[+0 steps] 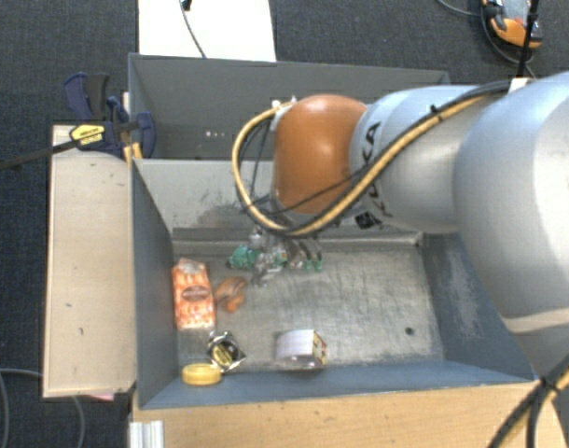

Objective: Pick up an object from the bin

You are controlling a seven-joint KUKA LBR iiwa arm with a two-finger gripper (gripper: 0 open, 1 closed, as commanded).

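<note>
My gripper hangs low over the bin floor near the back wall, left of the middle, mostly hidden under the arm's orange cover. Small green pieces show close at either side of it; whether they are loose or part of it I cannot tell. A brownish-orange lump lies just in front and to the left of the gripper. Further left, along the left wall, lies an orange and white packet.
Near the front wall a silver-grey roll of tape lies in the middle. A shiny black and gold foil packet and a yellow cap sit in the front left corner. The arm covers the bin's right side.
</note>
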